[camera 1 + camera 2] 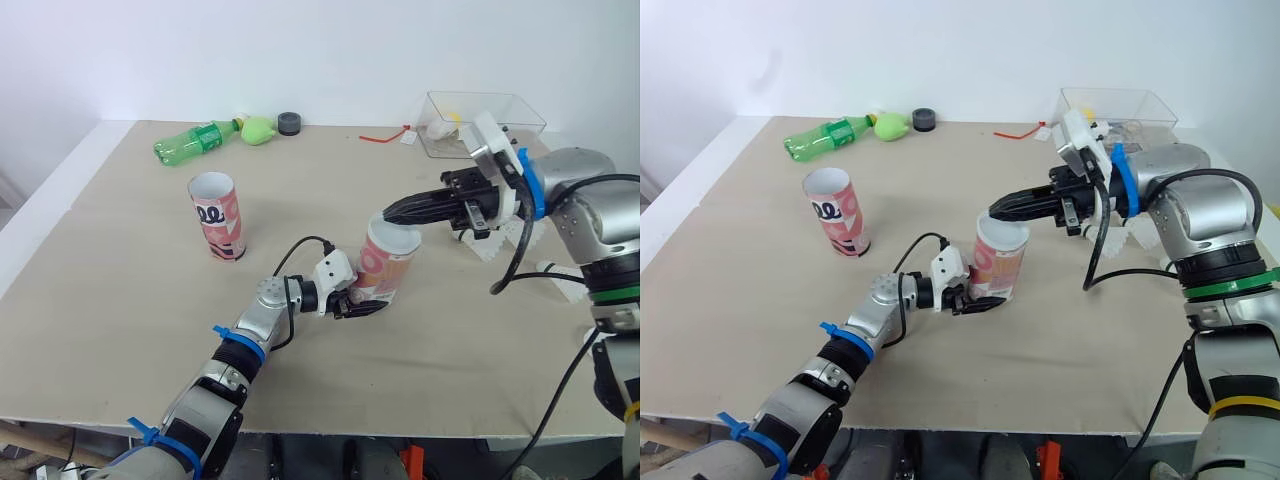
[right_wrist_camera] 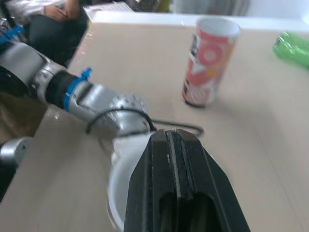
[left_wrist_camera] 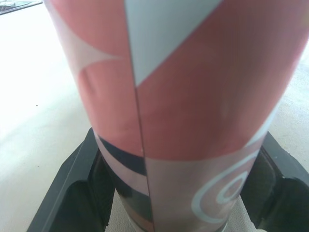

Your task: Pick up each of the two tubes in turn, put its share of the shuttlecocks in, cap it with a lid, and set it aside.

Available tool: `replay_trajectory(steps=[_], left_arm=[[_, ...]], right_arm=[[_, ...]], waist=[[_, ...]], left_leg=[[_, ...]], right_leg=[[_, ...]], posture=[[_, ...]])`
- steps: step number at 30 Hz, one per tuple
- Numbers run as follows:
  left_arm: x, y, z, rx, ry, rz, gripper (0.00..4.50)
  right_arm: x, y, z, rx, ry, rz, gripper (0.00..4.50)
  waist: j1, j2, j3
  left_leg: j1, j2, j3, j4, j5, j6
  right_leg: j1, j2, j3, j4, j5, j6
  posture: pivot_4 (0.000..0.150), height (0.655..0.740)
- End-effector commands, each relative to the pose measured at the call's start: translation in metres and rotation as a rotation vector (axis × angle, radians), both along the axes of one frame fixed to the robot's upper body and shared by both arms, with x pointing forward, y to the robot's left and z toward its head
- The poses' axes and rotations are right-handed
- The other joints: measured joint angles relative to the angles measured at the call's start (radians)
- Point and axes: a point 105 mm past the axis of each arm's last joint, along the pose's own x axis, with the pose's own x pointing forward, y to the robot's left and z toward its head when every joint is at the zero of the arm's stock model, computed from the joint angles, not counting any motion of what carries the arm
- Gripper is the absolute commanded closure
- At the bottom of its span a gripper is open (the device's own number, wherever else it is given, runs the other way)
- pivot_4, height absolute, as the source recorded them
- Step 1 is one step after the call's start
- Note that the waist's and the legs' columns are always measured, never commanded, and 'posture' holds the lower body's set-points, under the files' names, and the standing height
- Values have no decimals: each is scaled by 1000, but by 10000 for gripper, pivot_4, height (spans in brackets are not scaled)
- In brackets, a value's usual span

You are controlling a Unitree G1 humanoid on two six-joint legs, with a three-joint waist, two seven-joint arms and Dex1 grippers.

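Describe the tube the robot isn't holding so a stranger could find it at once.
On the table, look at the robot's left half, in front of the green bottle. The tube stands there upright, alone and open-topped; the other tube sits mid-table, clamped in the left gripper.

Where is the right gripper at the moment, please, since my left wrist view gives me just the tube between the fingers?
Observer: The right gripper is poised over the open mouth of the held tube, with its fingers pressed together.
Operator: Thank you. Is the tube lifted, or is it on the table?
Observer: Its base looks to rest on the table, and the left gripper clasps it low down.
Operator: And the other tube, please?
Observer: The second tube stands upright and uncapped, farther off to the robot's left.
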Motion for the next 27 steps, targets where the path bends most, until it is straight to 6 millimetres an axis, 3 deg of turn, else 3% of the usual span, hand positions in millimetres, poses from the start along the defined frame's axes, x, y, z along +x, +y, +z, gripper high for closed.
replay_trajectory(steps=[1,27], left_arm=[[-3,10,-31,85,98,27,15054],[-3,13,-33,81,112,52,15054]], right_arm=[[-2,-1,5,-7,-42,-8,44825],[4,-2,-36,-232,-67,22,44825]], waist=[[0,0,0],[-7,0,0]], left_leg=[[0,0,0,0,0,0],[2,0,-1,0,1,0]], right_leg=[[0,0,0,0,0,0],[0,2,-1,0,0,1]], posture=[[1500,7400],[1500,7400]])
